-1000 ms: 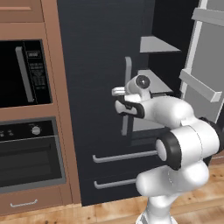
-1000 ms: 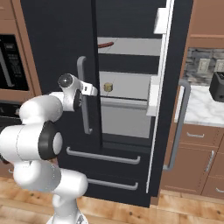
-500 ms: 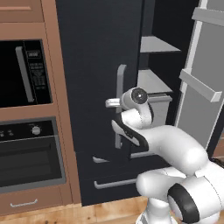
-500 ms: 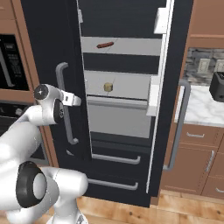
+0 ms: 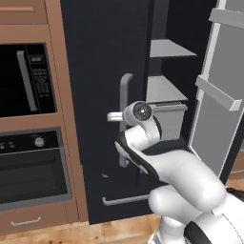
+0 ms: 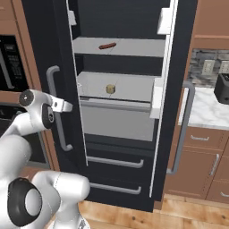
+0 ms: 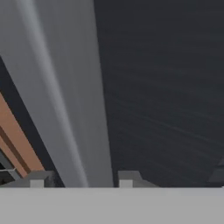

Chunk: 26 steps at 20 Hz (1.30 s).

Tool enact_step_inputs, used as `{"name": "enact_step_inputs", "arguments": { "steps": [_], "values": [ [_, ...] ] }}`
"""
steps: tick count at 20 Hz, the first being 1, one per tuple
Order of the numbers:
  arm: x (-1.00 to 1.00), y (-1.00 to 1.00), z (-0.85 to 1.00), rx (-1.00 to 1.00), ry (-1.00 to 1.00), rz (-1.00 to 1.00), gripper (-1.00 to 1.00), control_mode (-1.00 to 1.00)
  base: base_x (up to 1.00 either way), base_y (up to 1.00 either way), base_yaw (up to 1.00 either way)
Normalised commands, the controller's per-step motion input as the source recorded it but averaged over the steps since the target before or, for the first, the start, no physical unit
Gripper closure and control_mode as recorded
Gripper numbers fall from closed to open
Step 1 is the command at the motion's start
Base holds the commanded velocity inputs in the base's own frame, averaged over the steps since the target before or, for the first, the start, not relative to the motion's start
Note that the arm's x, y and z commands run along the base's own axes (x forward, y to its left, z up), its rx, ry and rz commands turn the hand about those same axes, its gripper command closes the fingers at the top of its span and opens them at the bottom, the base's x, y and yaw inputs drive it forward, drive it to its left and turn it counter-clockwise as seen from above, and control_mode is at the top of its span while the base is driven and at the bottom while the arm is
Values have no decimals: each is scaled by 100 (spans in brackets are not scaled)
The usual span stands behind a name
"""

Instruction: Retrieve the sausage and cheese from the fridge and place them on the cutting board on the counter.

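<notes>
Gripper [image 7: 78,181]: fingers straddle the left door handle [image 7: 65,96], so you swing the door by it; pinch or slack, cannot tell | Fridge [image 6: 120,27]: both doors ajar | Sausage [image 6: 107,45]: upper shelf | Cheese [image 6: 110,88]: shelf below, awaiting pickup.

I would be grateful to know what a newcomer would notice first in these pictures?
Probably the dark fridge standing open, its grey shelves showing a sausage on the upper one and a cheese block on the one below. Next, the white arm, whose hand is at the long grey handle of the left door, its fingers either side of the bar.
</notes>
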Motion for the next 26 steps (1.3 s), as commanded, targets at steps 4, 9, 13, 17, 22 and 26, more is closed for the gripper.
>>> {"name": "enact_step_inputs", "arguments": {
  "steps": [4,9,13,17,22,26],
  "values": [
    [-63,-44,53,0,0,-2,-100,-100,0,0,0],
    [-77,-56,42,0,0,0,-100,-100,0,0,0],
    [-21,-60,31,0,0,0,-100,-100,0,0,0],
    [-5,-91,32,1,0,0,-100,-100,0,0,0],
    [0,-99,41,17,2,-1,-100,-100,0,0,0],
    [37,-67,29,30,11,-16,-100,-100,0,0,0]
  ]
}}
